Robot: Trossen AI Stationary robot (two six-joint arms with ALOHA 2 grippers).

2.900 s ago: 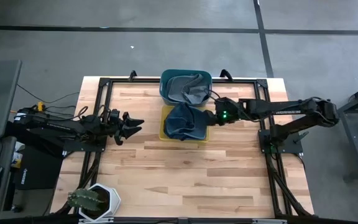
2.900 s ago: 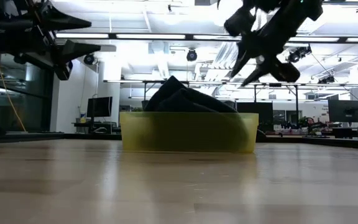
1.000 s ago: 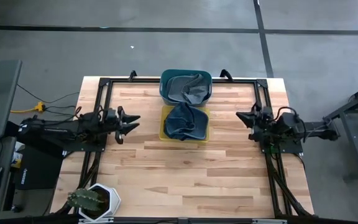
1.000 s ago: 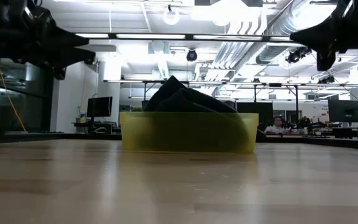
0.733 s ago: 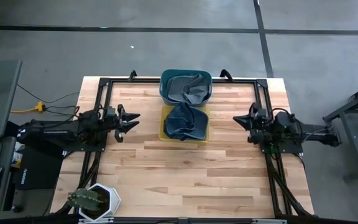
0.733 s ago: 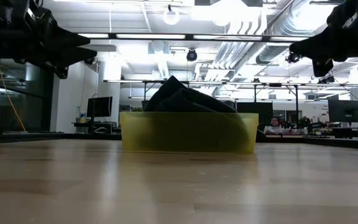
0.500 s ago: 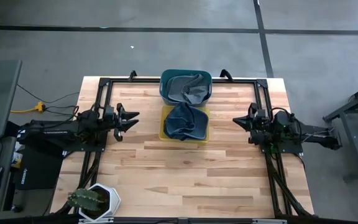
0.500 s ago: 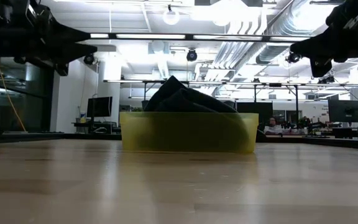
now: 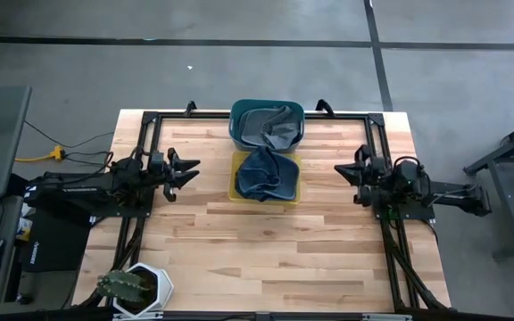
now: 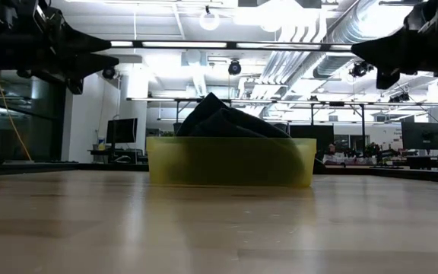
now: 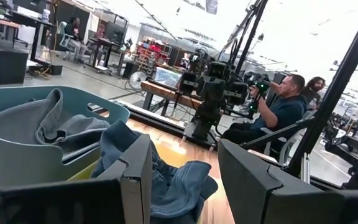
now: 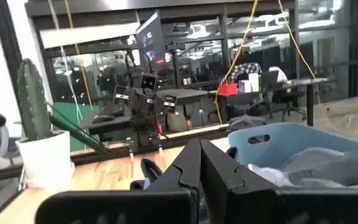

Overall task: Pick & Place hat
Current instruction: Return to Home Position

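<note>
The dark blue hat (image 9: 265, 175) lies crumpled in a yellow bin (image 9: 235, 192) at the table's middle, and its top rises above the bin's rim in the low view (image 10: 217, 116). My left gripper (image 9: 193, 168) hovers open over the table's left part, pointing at the hat (image 11: 178, 180). My right gripper (image 9: 338, 170) hovers shut over the right part, also pointing at the bin. Both are high above the table in the low view, the left gripper (image 10: 115, 50) and the right gripper (image 10: 356, 49). Neither touches anything.
A teal bin (image 9: 236, 134) with grey cloth (image 9: 270, 125) stands just beyond the yellow bin, touching it. A potted cactus (image 9: 130, 287) sits at the near left corner. Bare wooden tabletop (image 9: 266, 250) stretches in front of the bins. People sit in the room beyond (image 11: 284, 106).
My right gripper has moved back toward the table's right and risen. The hat and both bins have kept still.
</note>
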